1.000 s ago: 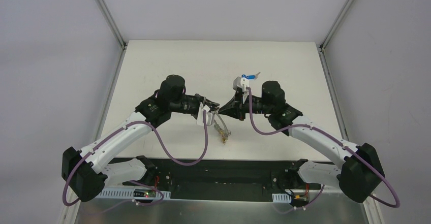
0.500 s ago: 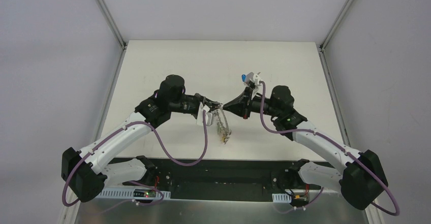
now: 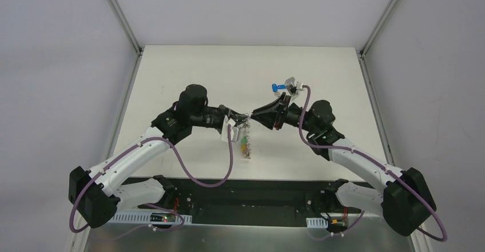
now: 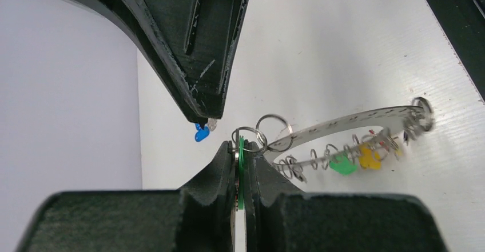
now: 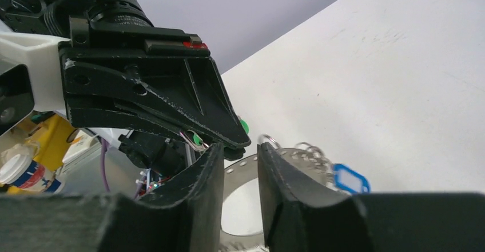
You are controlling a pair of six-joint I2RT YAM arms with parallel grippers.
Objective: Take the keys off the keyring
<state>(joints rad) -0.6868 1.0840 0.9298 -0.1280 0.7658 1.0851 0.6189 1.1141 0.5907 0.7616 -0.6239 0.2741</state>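
**Left hand has a key, right hand is empty**

My left hand (image 4: 241, 149) pinches a green-headed key (image 4: 241, 169) at one end of the keyring (image 4: 343, 125). The right wrist view shows my right hand (image 5: 240, 148) narrowly apart and empty, just beside the keyring. The top view shows a blue key (image 3: 277, 86) on the worktop (image 3: 189, 75), well apart from the keyring.

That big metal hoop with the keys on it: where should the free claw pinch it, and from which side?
Probably the bare flat stretch of the keyring, approached from the edge away from the dangling keys. The band is thin, so the open right gripper could straddle it without snagging them; the left gripper pinches a green key head.
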